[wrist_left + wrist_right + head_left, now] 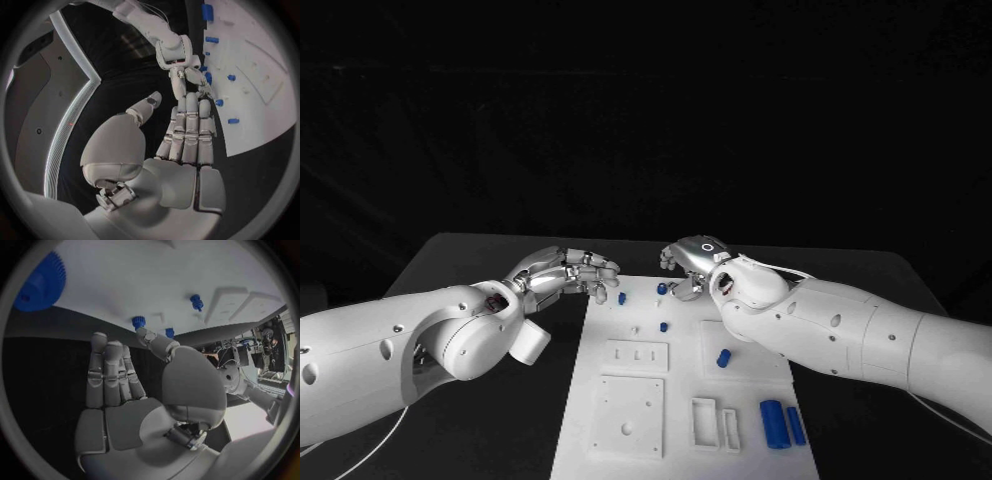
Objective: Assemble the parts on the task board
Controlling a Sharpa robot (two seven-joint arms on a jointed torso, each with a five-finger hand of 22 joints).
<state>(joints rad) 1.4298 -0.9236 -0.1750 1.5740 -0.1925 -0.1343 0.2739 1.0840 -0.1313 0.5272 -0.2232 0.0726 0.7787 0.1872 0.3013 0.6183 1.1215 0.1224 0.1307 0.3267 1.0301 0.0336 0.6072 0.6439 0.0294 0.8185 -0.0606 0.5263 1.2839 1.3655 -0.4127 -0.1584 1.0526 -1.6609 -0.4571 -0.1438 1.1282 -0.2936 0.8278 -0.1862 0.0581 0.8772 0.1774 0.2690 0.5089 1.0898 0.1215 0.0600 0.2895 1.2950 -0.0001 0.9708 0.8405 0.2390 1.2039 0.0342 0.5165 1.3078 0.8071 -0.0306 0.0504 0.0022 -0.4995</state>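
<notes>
Hovering at the white board's (678, 400) far edge | left hand (570, 272) loose, fingers apart, grasping nothing | right hand (692, 262) likewise released, above a small blue part (662, 291) | other blue parts (773, 422) lying on the board's near right corner
</notes>
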